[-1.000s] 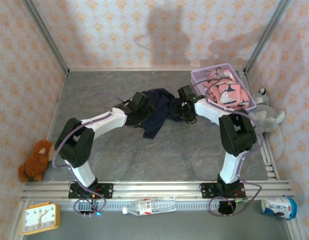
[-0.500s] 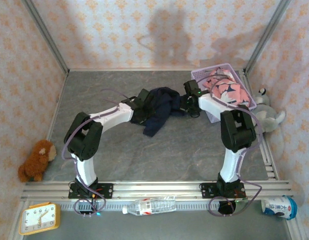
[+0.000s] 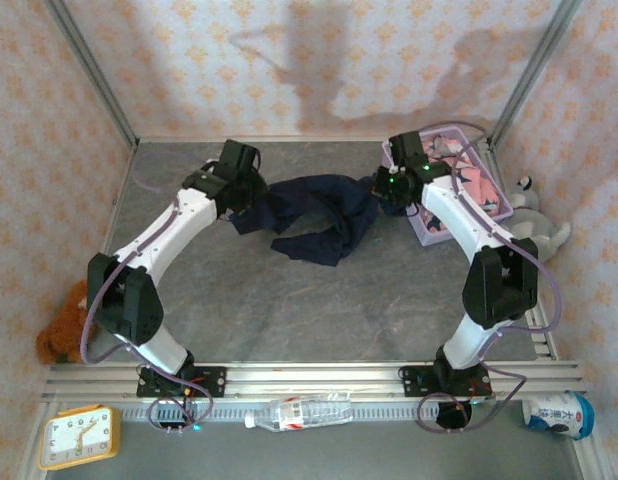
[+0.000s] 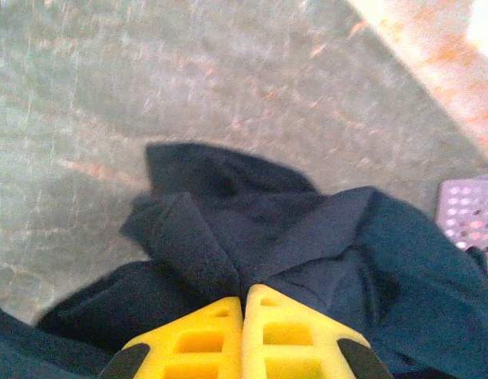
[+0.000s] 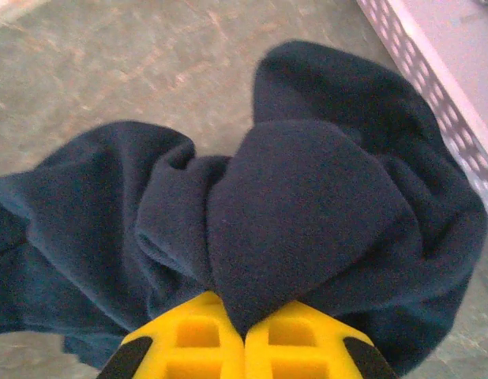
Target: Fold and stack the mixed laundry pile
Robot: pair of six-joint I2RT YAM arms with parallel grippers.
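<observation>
Cloth, top view: the navy cloth [image 3: 319,215] is now drawn out between both claws at the far half of the table [image 3: 239,300]. Half a second ago it was a tighter bunch nearer the middle.
Arms, top view: the left gripper [image 3: 253,203] and right gripper [image 3: 382,190] have moved back and apart. I judge this to be spreading before a first fold.
Pink cloth, top view: the shark-print cloth [image 3: 478,178] lies in the lavender basket [image 3: 430,229], partly behind the right arm, and is not yet folded.
Left wrist view: the left gripper [image 4: 244,298] is clamped on a navy fold, with the jaws meeting. Blur hides which edge or corner it holds.
Right wrist view: the right gripper [image 5: 245,312] pinches a thick navy fold beside the basket wall [image 5: 433,71]. The garment's outline is lost in the folds.
</observation>
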